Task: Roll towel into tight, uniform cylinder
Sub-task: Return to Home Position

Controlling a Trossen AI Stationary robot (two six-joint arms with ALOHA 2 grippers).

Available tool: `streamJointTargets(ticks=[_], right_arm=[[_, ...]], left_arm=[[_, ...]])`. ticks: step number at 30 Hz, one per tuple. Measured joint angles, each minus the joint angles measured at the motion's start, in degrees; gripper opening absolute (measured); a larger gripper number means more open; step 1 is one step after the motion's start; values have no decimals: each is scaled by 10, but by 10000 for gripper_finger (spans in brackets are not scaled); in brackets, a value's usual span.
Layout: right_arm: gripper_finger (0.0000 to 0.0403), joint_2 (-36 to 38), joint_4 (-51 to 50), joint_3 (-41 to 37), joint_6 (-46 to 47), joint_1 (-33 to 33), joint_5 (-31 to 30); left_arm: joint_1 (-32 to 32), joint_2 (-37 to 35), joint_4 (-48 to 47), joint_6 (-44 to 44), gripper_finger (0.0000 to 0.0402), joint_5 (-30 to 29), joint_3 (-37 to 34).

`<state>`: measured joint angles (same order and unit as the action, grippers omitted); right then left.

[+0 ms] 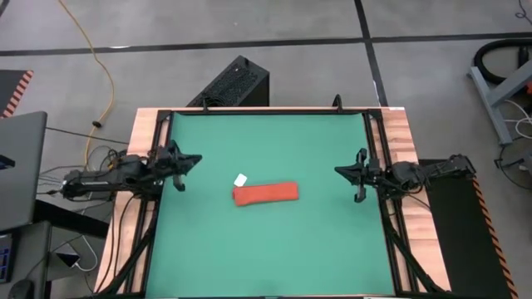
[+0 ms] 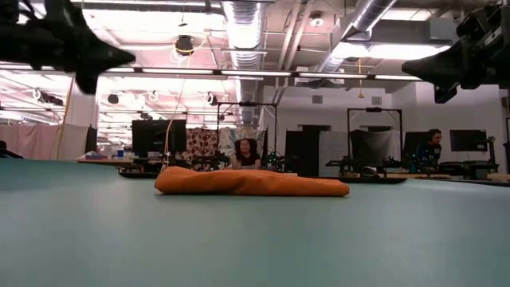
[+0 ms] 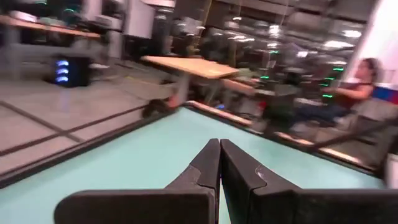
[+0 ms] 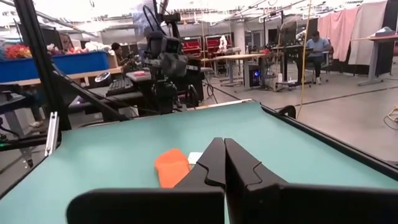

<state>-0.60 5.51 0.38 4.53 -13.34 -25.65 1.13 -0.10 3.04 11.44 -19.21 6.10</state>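
The towel (image 1: 265,194) lies rolled into a long, low orange-red cylinder near the middle of the green mat (image 1: 274,257), its length running across the tabletop (image 1: 400,126) from one arm's side toward the other. In the low view the roll (image 2: 251,183) rests flat on the mat, somewhat thicker at one end and tapering toward the other. A small white tag (image 1: 241,179) shows just beside the roll's end nearer the left arm, on the far side.

The left gripper (image 1: 184,166) hangs above the mat's left edge, well apart from the towel, and its fingers (image 3: 208,163) are pressed together with nothing between them. The right gripper (image 1: 354,173) hangs above the mat's right edge, also well apart from the roll. Its fingers (image 4: 212,160) are likewise closed on nothing, and beyond them the wrist view shows the towel's end (image 4: 171,168) and the tag (image 4: 194,157) on the mat.
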Motion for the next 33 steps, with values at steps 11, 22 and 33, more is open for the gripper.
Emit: streamJointTargets(ticks=[11,22,33], right_arm=[[12,2,-8,0,-5,0,-15],[12,2,-6,0,-15,0,-16],[12,2,-5,-1,-15,0,-15]], left_arm=[[-71,2,27,-19,0,-25,-55],[-101,5,21,-11,0,-38,-56],[-101,5,16,13,0,-31,-56]])
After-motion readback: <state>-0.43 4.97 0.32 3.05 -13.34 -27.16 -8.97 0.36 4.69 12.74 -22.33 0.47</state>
